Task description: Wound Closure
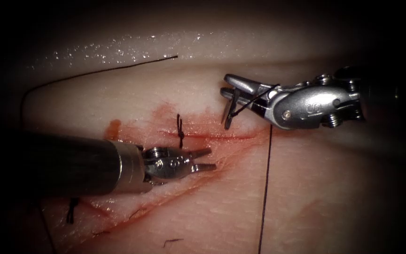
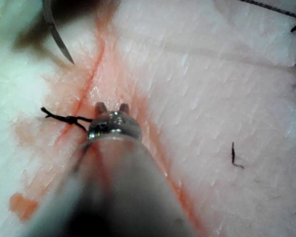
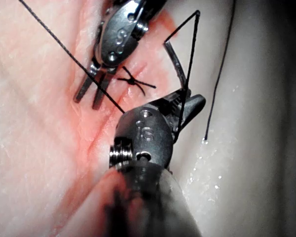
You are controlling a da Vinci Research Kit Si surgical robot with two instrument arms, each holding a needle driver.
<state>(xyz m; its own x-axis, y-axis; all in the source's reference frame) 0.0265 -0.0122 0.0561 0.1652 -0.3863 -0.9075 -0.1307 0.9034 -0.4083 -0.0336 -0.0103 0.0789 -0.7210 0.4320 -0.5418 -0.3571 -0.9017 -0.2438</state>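
The right arm's silver needle driver [image 1: 231,96] hangs over the far right end of the cut, its jaws pinching the thin curved steel needle [image 1: 229,115] partway along its curve. The needle is clear of the pale pink pork tissue [image 1: 334,197], its tip pointing down toward the cut. Black suture thread [image 1: 265,188] wraps across this tool's jaws and drops in a straight line down the tissue on the right of the cut. Another stretch of it arcs over the far side toward the left.

The left arm's dark-shafted needle driver [image 1: 207,160] hovers low just beside the red-stained cut [image 1: 222,136], its two jaws slightly spread and holding nothing. A knotted black stitch [image 1: 180,131] crosses the cut just behind those tips. Red fluid [image 1: 146,124] smears the surface around it. A second dark stitch [image 1: 72,210] sits further left, beneath the left shaft.
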